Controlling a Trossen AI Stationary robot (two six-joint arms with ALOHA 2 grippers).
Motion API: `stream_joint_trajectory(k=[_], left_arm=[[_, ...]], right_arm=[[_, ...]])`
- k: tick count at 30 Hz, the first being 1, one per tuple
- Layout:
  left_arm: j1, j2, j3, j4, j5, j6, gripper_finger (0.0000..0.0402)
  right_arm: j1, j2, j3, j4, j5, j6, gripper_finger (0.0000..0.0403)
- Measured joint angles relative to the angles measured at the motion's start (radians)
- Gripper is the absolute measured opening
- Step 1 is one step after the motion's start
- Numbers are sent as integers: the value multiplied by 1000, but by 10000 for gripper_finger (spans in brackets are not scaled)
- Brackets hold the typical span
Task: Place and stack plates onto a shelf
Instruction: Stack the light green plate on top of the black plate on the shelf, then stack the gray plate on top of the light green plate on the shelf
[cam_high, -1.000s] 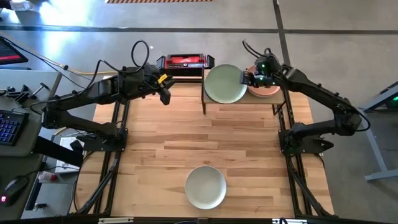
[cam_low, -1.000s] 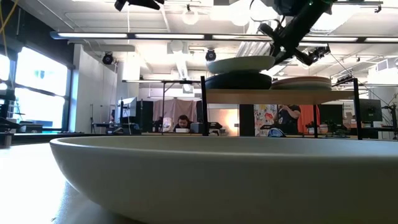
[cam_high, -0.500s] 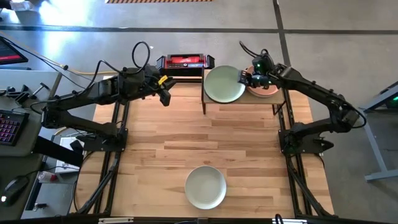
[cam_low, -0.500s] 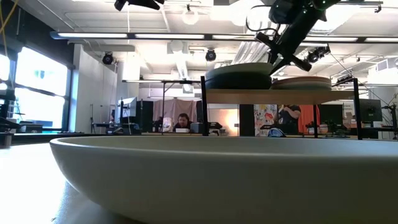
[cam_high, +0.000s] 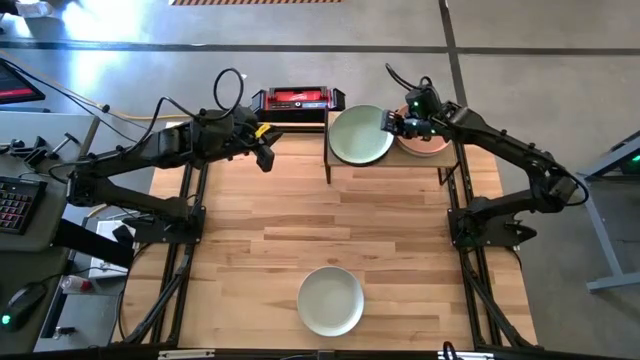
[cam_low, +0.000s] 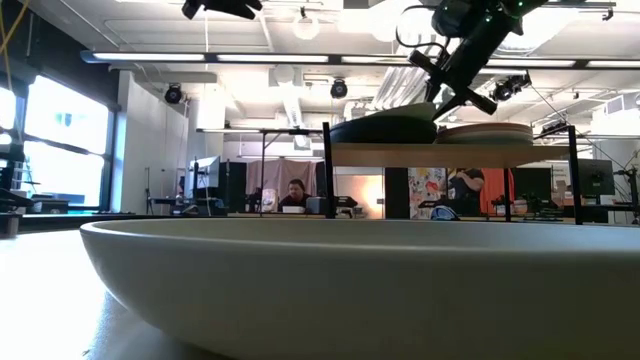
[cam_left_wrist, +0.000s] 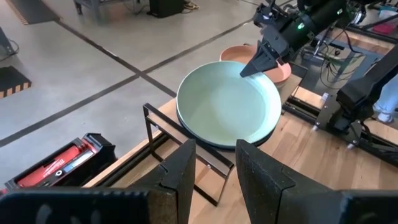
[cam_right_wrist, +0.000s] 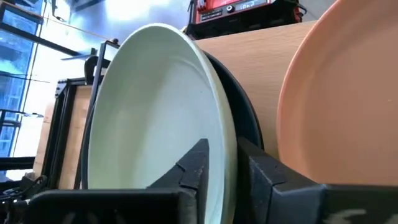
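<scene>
1. The right gripper is over the shelf, at the rim of the light green plate, on the side of that plate that faces the salmon plate.
2. In the right wrist view its two fingers straddle the green plate's rim, one on the inner face and one on the outer. The rim sits between them, but I cannot tell whether they grip it or have let go.
3. The light green plate lies on top of a black plate, whose dark edge shows just beneath it; both rest on the shelf's wooden board.
4. The salmon plate lies just beside the right gripper on the same board, at its other half, near the green plate's rim.
5. In the low view the green plate sits tilted on the dark plate, its raised edge toward the right gripper.
6. The left gripper hovers well apart from the right one, beyond the shelf's far end and near the red-and-black box. Its fingers stand apart with nothing between them.
7. An off-white plate lies alone on the table, far from both grippers, near the front edge.
</scene>
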Motion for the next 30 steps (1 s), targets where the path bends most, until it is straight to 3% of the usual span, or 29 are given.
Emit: stream_joint_trajectory(k=[9, 30], left_arm=[[0, 0, 0, -1, 0, -1, 104], [0, 0, 0, 1, 1, -28, 104]], right_arm=[[-36, -1, 0, 0, -30, -24, 81], [-82, -93, 1, -5, -108, -79, 81]])
